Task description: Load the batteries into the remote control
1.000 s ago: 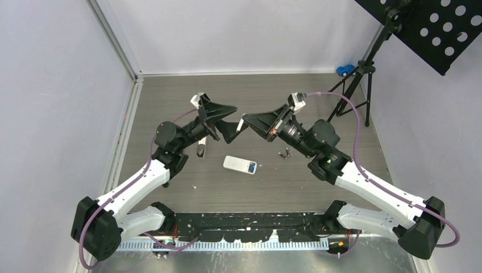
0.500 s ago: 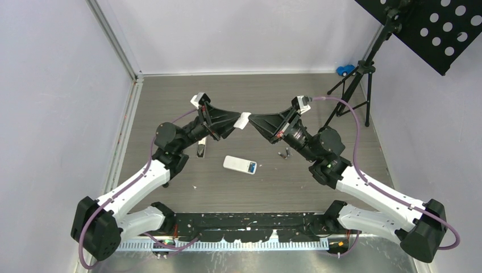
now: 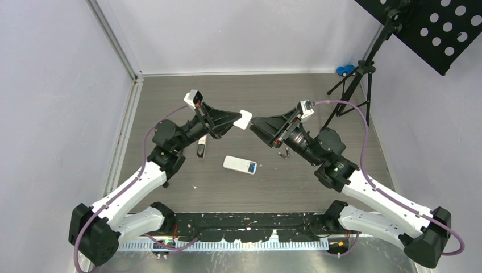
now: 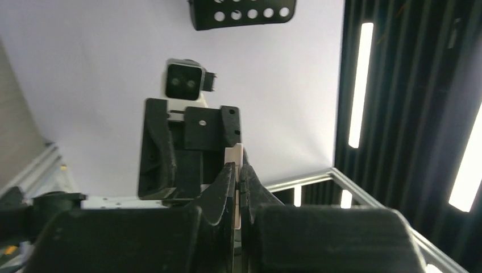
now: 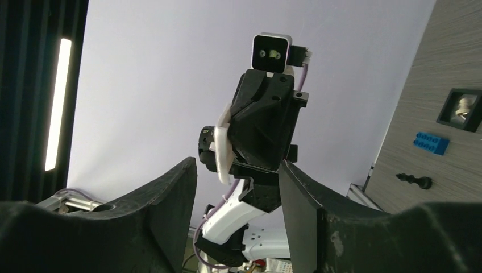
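A white remote control [image 3: 240, 165] lies flat on the table between the two arms. The batteries [image 3: 283, 153] are small dark cylinders on the table under my right arm. My left gripper [image 3: 237, 119] is raised above the table and shut on a thin white cover plate [image 3: 244, 119]. In the left wrist view the plate [image 4: 234, 156] stands edge-on between the closed fingers. My right gripper [image 3: 254, 125] faces it tip to tip, open, with nothing between its fingers [image 5: 295, 187]. From the right wrist the plate [image 5: 223, 149] shows at the left gripper's tip.
A small dark open box lies under my left arm. A black tripod stand [image 3: 355, 85] and a blue toy [image 3: 344, 70] sit at the back right. The right wrist view shows a blue brick [image 5: 431, 142], a small black knob [image 5: 415, 181] and a black square part [image 5: 461, 109].
The left gripper closed on the white plate that the right gripper was holding up. The right gripper then opened and drew back slightly.
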Action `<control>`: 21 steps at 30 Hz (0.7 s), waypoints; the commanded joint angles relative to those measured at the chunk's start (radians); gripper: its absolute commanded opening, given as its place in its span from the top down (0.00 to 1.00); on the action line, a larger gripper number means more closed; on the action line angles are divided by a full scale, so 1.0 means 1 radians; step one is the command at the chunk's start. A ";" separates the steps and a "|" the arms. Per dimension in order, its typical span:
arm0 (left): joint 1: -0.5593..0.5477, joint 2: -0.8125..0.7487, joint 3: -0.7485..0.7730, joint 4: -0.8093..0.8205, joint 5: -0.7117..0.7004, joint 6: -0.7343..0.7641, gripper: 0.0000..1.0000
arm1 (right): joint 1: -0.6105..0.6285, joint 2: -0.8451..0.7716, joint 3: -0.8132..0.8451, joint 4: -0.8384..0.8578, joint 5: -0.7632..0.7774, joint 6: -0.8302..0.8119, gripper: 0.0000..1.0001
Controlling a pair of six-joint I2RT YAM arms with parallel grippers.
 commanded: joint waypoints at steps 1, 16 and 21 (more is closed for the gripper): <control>0.000 -0.044 0.048 -0.158 -0.036 0.248 1.00 | 0.000 -0.044 0.045 -0.076 0.044 -0.082 0.39; 0.000 -0.075 0.044 -0.216 -0.024 0.361 1.00 | 0.000 0.061 0.117 -0.141 0.023 -0.124 0.69; 0.000 -0.082 0.055 -0.270 -0.008 0.432 0.81 | 0.000 0.041 0.068 -0.087 0.016 -0.131 1.00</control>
